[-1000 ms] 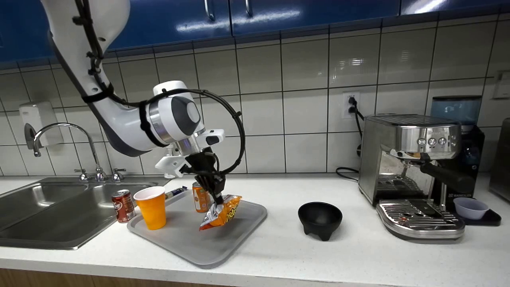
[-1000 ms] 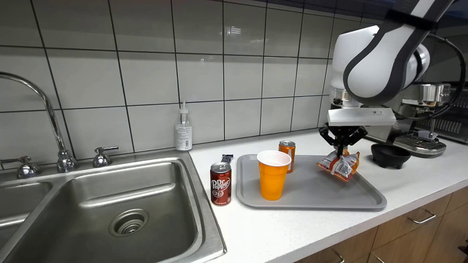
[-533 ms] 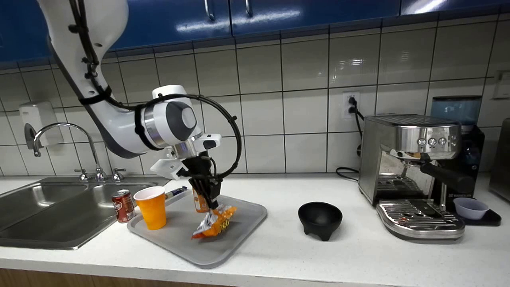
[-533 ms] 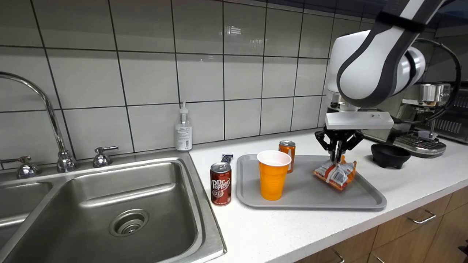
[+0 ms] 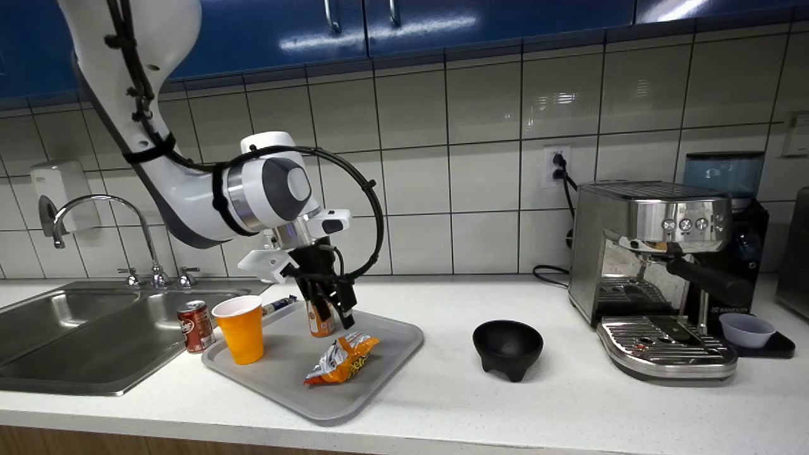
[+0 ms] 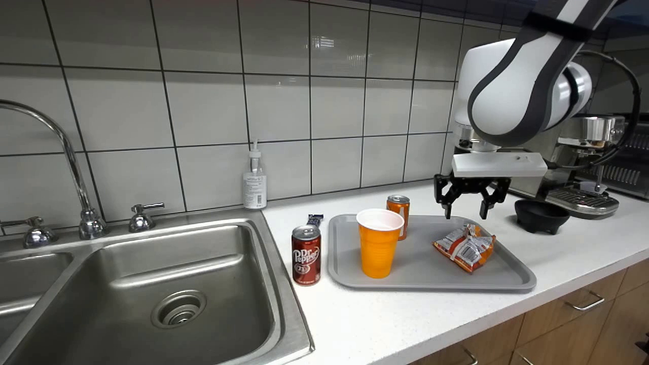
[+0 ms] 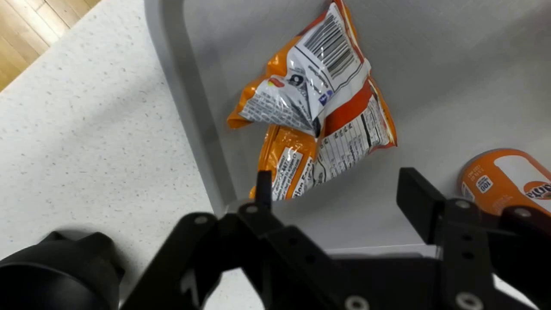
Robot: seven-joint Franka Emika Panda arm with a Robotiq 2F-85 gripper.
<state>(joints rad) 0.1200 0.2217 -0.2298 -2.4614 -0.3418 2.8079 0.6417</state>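
One orange bag [image 5: 343, 360] slants lengthwise, lower left to upper right in an exterior view, the gripper [image 6: 465, 214] spread above.

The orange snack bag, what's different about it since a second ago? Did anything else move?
The orange snack bag moved down. A second ago the black fingers pinched it, holding it up over the gray tray; now they stand apart, having let it go, and it lies on the tray. The robot arm shifted slightly too. The orange cup, red can, orange can and black bowl stayed put.
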